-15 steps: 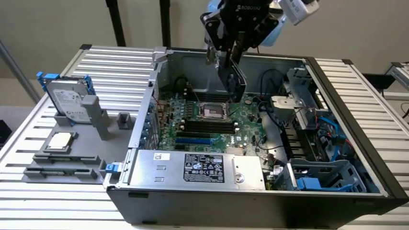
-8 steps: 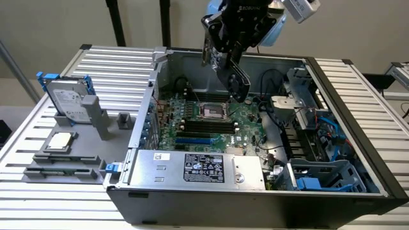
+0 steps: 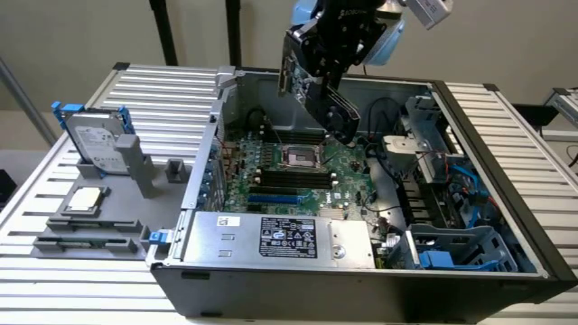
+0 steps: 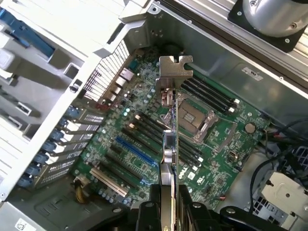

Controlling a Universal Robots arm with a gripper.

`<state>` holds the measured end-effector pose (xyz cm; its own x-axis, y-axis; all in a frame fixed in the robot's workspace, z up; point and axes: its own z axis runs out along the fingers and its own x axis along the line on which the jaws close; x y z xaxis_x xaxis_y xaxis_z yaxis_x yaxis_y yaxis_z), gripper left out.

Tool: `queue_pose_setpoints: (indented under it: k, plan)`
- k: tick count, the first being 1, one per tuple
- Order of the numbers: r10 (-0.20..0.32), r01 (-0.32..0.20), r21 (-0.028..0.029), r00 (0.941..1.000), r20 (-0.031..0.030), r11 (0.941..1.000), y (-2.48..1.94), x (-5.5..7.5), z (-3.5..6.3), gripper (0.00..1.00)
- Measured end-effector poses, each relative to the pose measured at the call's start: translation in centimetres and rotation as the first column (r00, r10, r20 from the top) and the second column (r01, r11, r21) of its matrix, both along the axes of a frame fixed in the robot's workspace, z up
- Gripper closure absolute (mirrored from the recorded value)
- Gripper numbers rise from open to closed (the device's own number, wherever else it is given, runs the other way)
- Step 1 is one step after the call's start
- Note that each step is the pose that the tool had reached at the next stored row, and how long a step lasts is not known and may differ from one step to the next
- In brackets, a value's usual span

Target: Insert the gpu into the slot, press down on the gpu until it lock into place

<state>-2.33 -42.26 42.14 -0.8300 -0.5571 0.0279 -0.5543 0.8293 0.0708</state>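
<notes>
The gpu point(image 3: 325, 101), a flat green circuit card with a black cooler cover and silver end bracket, hangs pinched edgewise in the black gripper point(image 4: 168, 211), tilted above the open dark computer case point(image 3: 361, 291). Well below it lies the long bright-blue plastic slot point(image 4: 136, 151). The edge-down hold probably lets the card's connector edge meet that strip.

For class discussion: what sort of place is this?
Likely a robot-assembly workbench: an open black computer case on a ribbed aluminium table, with the gripper holding a flat green gpu card.
</notes>
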Motion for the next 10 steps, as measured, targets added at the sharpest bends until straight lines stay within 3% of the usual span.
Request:
queue_pose_setpoints:
  k: [5, 10]
  plan:
    - [0.090, -0.090, -0.0002, 0.9959, 0.0054, 0.9960, 0.00, 0.00, -0.05, 0.74]
    - [0.181, -0.181, -0.0004, 0.9834, 0.0080, 0.9835, 0.00, 0.00, -0.22, 0.74]
